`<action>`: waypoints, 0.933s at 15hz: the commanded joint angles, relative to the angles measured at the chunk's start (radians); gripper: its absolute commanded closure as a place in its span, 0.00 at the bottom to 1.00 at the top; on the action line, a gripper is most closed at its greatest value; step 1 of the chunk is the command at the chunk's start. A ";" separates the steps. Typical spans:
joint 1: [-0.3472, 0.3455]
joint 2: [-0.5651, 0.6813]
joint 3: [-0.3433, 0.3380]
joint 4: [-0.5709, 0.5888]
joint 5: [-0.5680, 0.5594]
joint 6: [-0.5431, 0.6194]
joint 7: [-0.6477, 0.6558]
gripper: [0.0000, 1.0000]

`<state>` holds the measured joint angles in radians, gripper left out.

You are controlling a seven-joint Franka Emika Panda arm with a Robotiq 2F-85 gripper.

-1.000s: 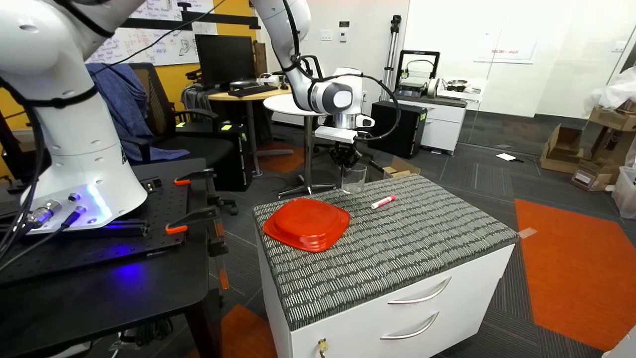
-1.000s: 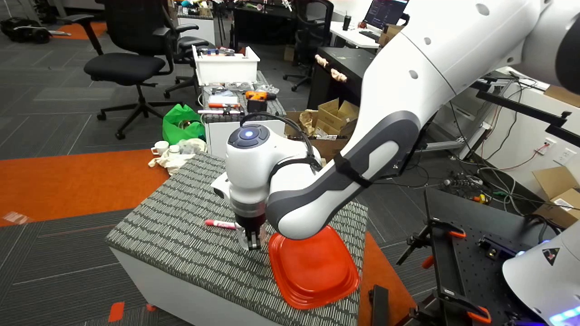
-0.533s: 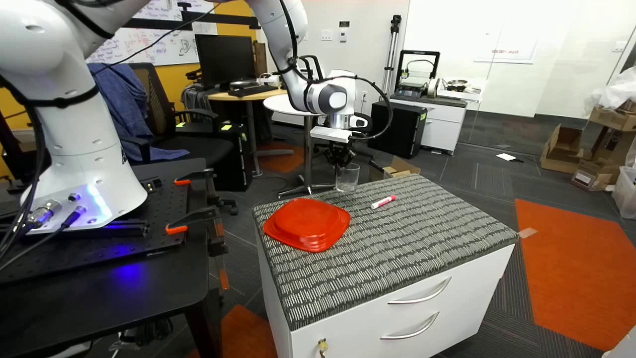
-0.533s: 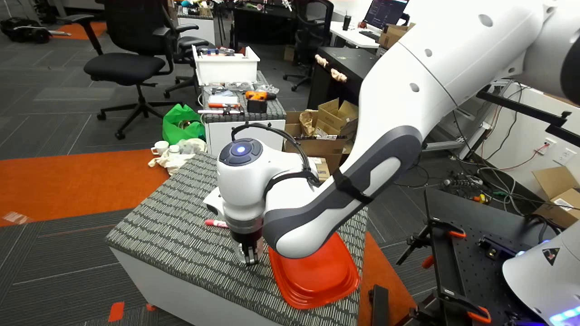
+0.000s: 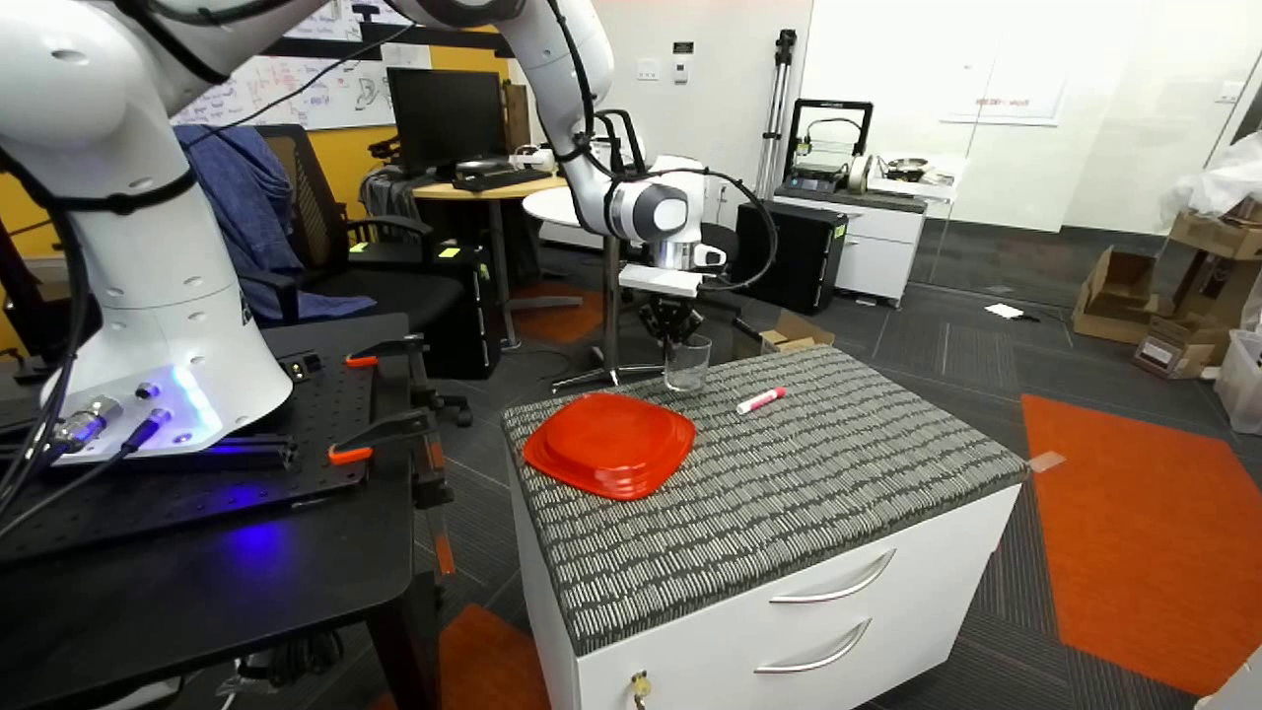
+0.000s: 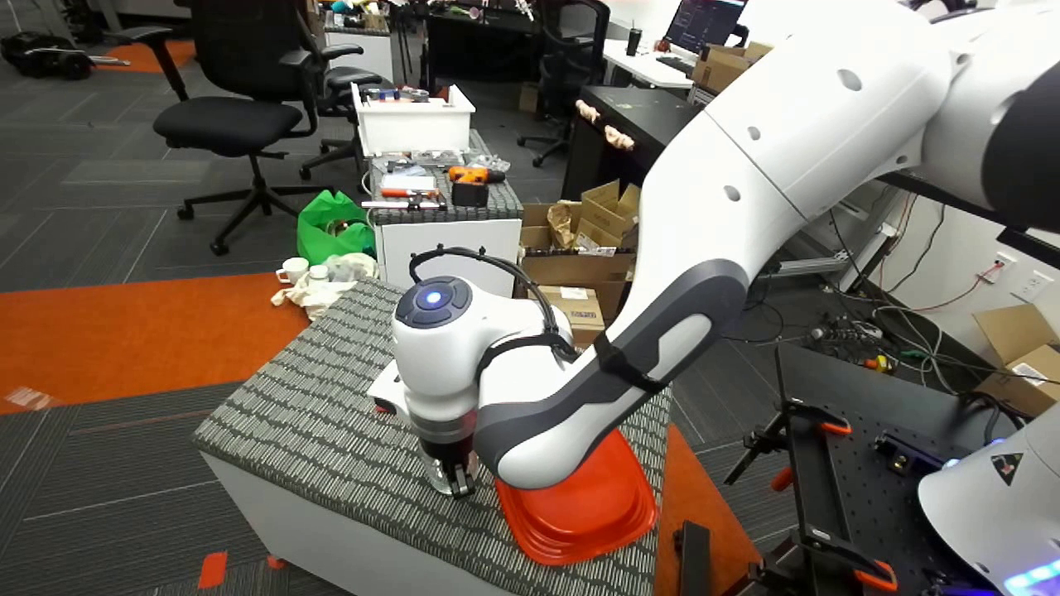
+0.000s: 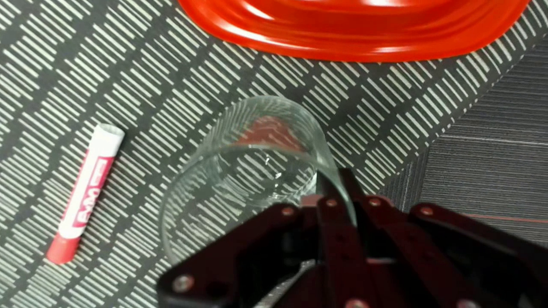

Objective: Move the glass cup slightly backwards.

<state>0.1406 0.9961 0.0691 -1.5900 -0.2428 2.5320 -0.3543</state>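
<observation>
The clear glass cup [image 5: 690, 367] is upright at the far side of the patterned cabinet top, near its far edge. It also shows in the wrist view [image 7: 257, 175], and partly in an exterior view [image 6: 434, 473] behind the fingers. My gripper [image 5: 672, 345] is shut on the cup's wall. In the wrist view, the cup's rim passes between the two fingers [image 7: 340, 188], one inside the cup and one outside. I cannot tell whether the cup's base touches the top or hangs just above it.
A red plastic bowl [image 5: 611, 444] lies close to the cup; it shows in the wrist view [image 7: 351, 36] too. A pink and white marker [image 5: 760, 400] lies on the cup's other side. The patterned cabinet top [image 5: 789, 483] drops off to the floor close behind the cup.
The gripper has carried the cup slightly away from the marker, along the far edge, and then lowered it a little. The bowl and marker have not moved.
</observation>
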 commanded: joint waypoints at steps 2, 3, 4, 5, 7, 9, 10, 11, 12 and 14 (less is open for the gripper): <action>-0.012 0.050 0.011 0.073 -0.026 -0.041 -0.047 0.99; -0.014 0.058 0.012 0.082 -0.027 -0.045 -0.050 0.99; -0.012 0.065 0.009 0.091 -0.030 -0.046 -0.048 0.99; -0.011 0.072 0.007 0.099 -0.028 -0.044 -0.044 0.70; -0.011 0.081 0.006 0.116 -0.025 -0.048 -0.041 0.62; -0.008 0.084 0.001 0.129 -0.024 -0.051 -0.032 0.47; -0.005 0.083 -0.002 0.132 -0.024 -0.055 -0.025 0.40; -0.003 0.080 -0.005 0.133 -0.023 -0.057 -0.017 0.31; 0.004 0.069 -0.014 0.124 -0.024 -0.057 0.001 0.25; 0.011 0.046 -0.025 0.107 -0.017 -0.068 0.039 0.10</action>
<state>0.1352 1.0703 0.0622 -1.4830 -0.2558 2.5200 -0.3747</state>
